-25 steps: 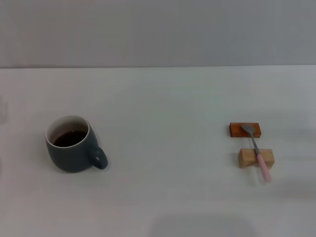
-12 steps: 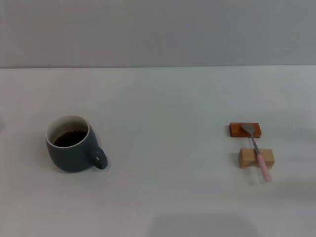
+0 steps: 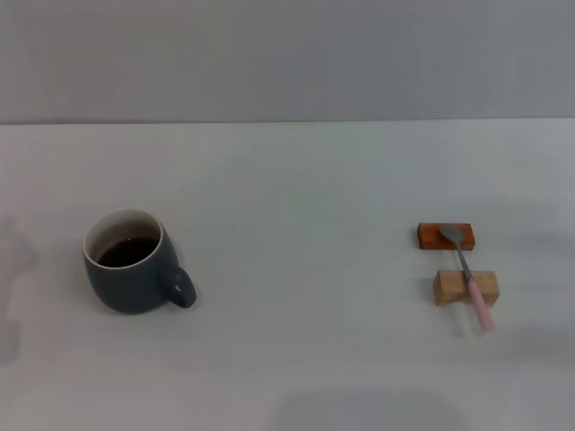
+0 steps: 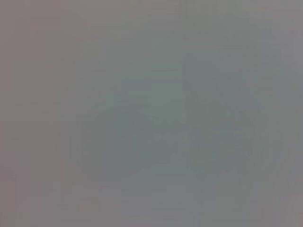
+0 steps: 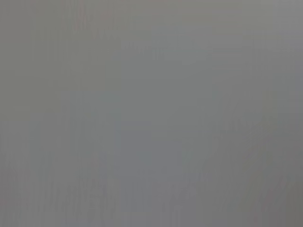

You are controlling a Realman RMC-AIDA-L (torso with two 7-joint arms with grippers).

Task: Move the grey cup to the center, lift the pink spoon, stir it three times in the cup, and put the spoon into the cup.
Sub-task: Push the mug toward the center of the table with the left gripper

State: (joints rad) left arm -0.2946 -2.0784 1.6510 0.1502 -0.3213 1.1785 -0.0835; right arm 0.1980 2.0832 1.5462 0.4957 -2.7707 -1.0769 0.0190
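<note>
Nothing on the bench (image 3: 296,359) has moved except a faint shadow newly falling at its far left edge, suggesting the left arm is approaching. Grey cup (image 3: 130,265) sits left, uncentred; pink spoon (image 3: 471,277) rests across two blocks at right; neither claw is visible

No robot body part visible in any view; wrist views show plain grey.
</note>
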